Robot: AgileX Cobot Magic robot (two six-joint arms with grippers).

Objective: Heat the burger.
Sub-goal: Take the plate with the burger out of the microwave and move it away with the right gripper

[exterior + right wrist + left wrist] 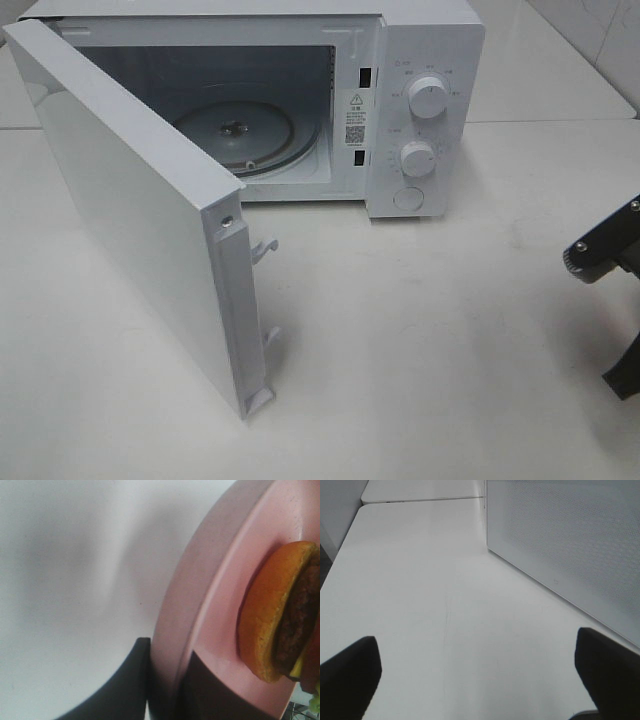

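Right pincer (167, 680) clamps pink plate (220, 605) rim; burger (280, 612) aboard.

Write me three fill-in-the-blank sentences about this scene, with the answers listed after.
1. The microwave door stands ____.
2. The right gripper has its jaws clamped on the rim of the pink ____.
3. The burger lies on the plate, not yet inside the ____.
4. The left gripper hangs over the table with its jaws ____.

Answers: open; plate; microwave; open
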